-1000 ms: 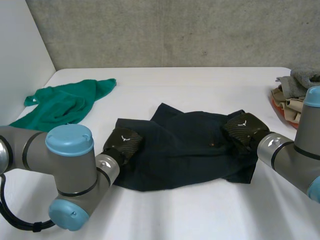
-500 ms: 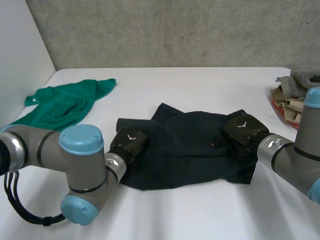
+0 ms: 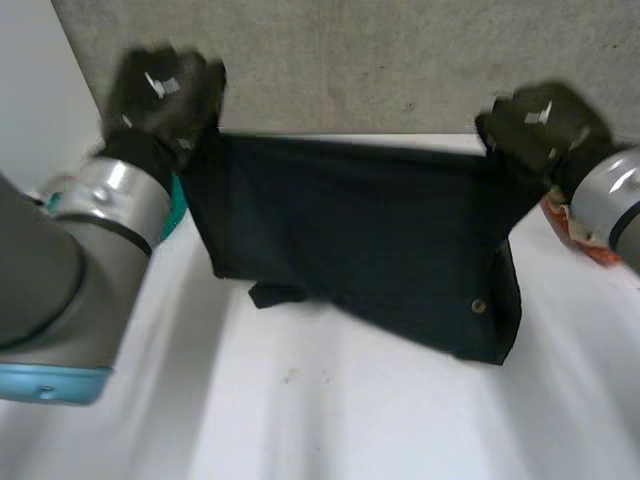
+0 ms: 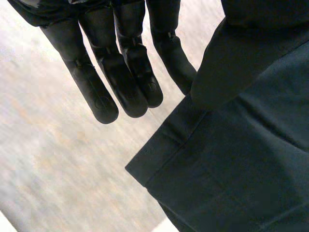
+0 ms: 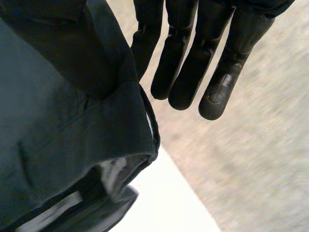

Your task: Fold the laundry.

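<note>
A dark navy garment (image 3: pixel 370 240) hangs spread in the air between my two hands, its lower edge trailing near the white table (image 3: pixel 330 410). A small metal button (image 3: pixel 479 306) shows near its lower right corner. My left hand (image 3: pixel 160 95) holds the upper left corner and my right hand (image 3: pixel 540 125) the upper right corner. In the left wrist view the fingers (image 4: pixel 120 72) run straight, with the cloth (image 4: pixel 241 159) gripped at the thumb side. The right wrist view shows straight fingers (image 5: pixel 193 63) beside the pinched cloth (image 5: pixel 58 121).
A sliver of green cloth (image 3: pixel 178 205) peeks out behind my left arm. An orange container with laundry (image 3: pixel 585 240) sits at the table's right edge. A grey wall (image 3: pixel 350 60) stands behind the table.
Both hands have gone up from the table and taken the dark garment with them; it now hangs stretched between them instead of lying crumpled.
</note>
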